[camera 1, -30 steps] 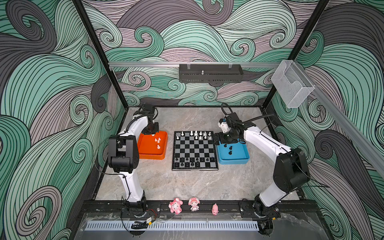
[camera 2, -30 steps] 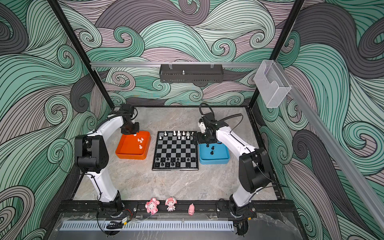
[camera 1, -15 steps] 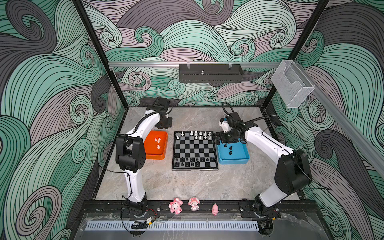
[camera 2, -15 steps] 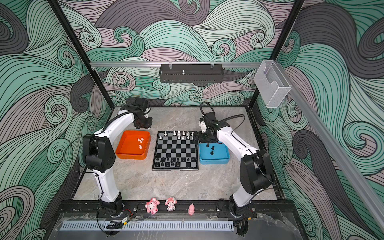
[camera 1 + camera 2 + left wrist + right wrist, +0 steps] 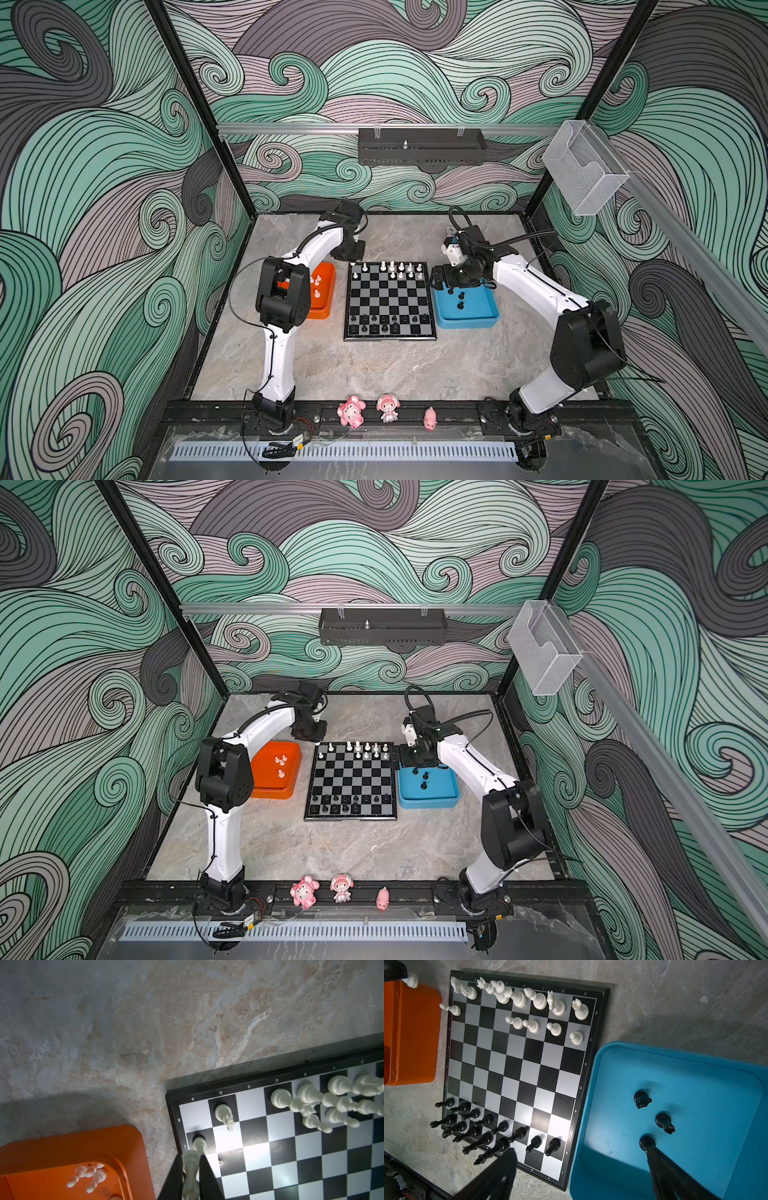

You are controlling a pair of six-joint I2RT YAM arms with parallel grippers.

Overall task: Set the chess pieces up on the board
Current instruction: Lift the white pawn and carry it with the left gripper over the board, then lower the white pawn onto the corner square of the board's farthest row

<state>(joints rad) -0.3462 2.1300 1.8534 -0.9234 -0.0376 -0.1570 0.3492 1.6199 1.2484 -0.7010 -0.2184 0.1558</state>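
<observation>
Board [image 5: 390, 300] black-grey checkered (dark rim); orange tray [image 5: 322, 312]; blue tray [image 5: 467, 322]; white pieces [image 5: 392, 264], black pieces [image 5: 384, 328].

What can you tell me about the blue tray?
The blue tray looks like smooth plastic, with rounded corners and a low raised rim. It lies flat on the stone-look table, close beside the chessboard, on its right in both top views. Three black chess pieces stand inside. The open right gripper hangs over it.
</observation>
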